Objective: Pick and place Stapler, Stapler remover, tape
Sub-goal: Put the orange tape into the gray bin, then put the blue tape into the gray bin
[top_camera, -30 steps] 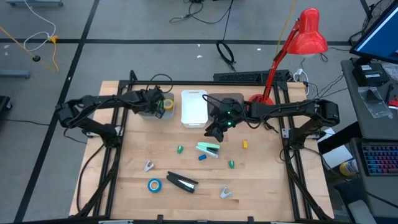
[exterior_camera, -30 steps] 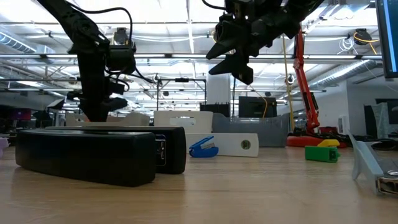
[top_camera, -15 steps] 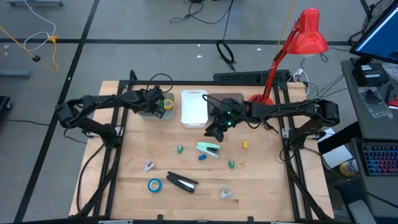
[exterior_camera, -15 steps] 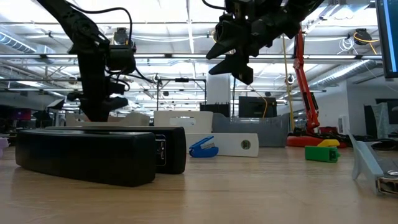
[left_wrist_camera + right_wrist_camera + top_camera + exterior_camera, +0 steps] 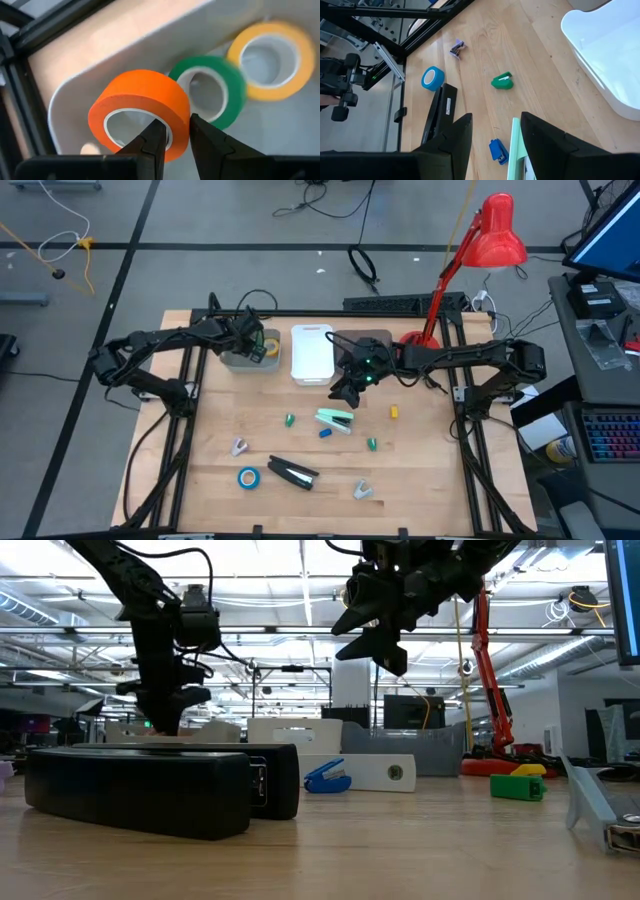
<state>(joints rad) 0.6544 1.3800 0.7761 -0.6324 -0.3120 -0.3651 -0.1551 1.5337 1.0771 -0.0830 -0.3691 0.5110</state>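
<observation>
Left gripper [image 5: 172, 137]: clamped on orange tape [image 5: 140, 107] over grey bin [image 5: 238, 361], far table edge; green tape [image 5: 212, 92], yellow tape [image 5: 272, 55] inside. Right gripper [image 5: 345, 393]: jaws apart, mid-table

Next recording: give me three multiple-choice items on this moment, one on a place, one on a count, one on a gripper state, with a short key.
1. Where does the blue tape roll lie?
A. in the grey bin
B. on the table near its front edge
C. in the white bin

2. How many tape rolls lie loose in the grey bin under the left gripper?
A. none
B. two
C. four

3. What is the left gripper doing?
A. gripping the wall of the orange tape roll
B. hanging open and empty
C. holding the black stapler

Key: 1 B, the high view shows it on bare wood beside the black stapler. 2 B, the green roll and the yellow roll sit there. 3 A, one finger is inside the ring, one outside.
</observation>
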